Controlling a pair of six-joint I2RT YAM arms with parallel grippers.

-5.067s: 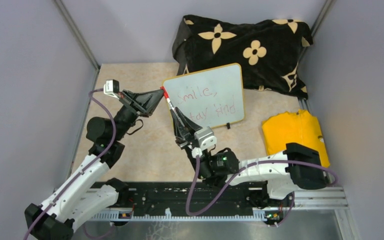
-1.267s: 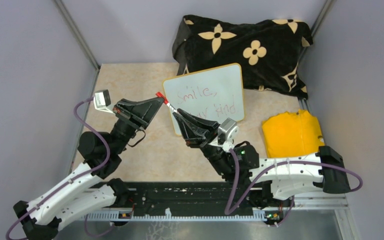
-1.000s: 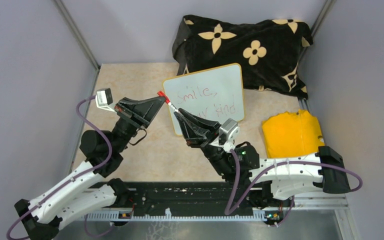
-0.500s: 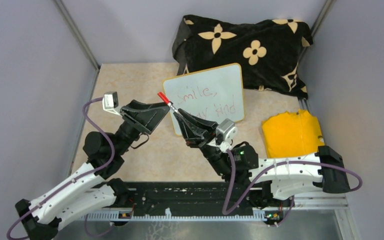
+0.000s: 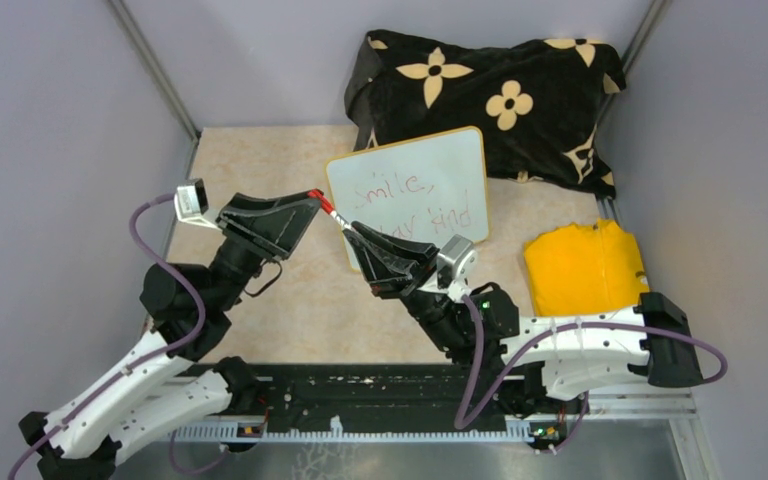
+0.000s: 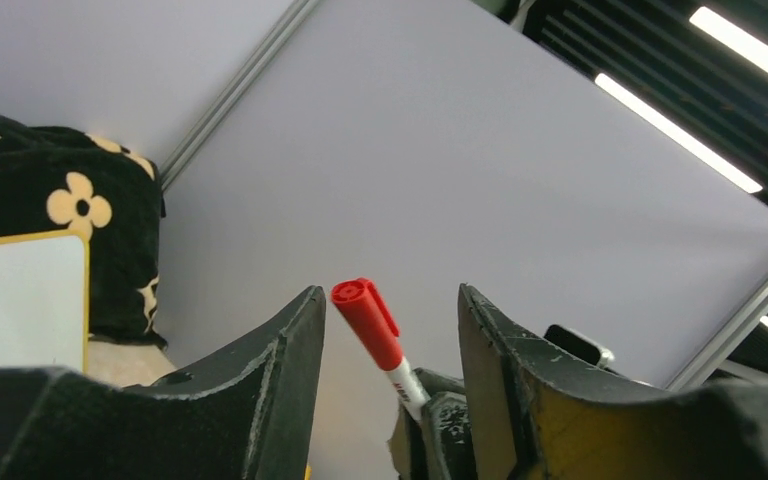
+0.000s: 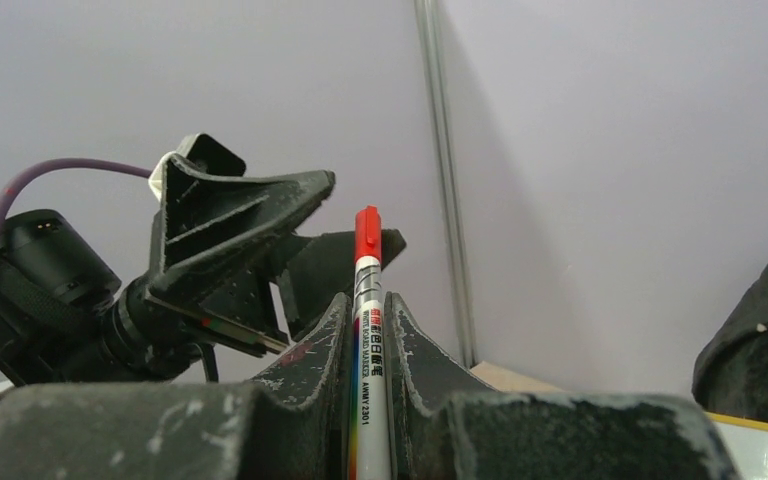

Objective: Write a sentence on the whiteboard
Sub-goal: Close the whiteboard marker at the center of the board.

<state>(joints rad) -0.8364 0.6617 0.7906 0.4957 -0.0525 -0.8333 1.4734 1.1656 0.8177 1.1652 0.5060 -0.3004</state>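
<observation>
Reads as wrap-up, not writing: sentence in red, two lines, complete-looking on whiteboard. Whiteboard standing mid-table, just in front of black flower-patterned cloth, just beyond the right claw.

Right gripper pressed together on barrel of red marker, pinching it, capped end pointing up and away toward the left arm. Left gripper spread, one finger either side of the cap, no contact visible.

Judged: cap-handling stage, marker capped, pen work over. Next move calls for either closing squarely on the cap in line with the barrel, or backing straight off without knocking the marker; cannot tell which.

Top view only: whole board, lettering, layout of both arms. Left wrist view only: clear gaps both sides of the cap, plus one corner of the board at far left. Right wrist view only: barrel seated between the shut fingers, printed label readable, left claw just behind the cap; board reduced to a sliver at lower right.
</observation>
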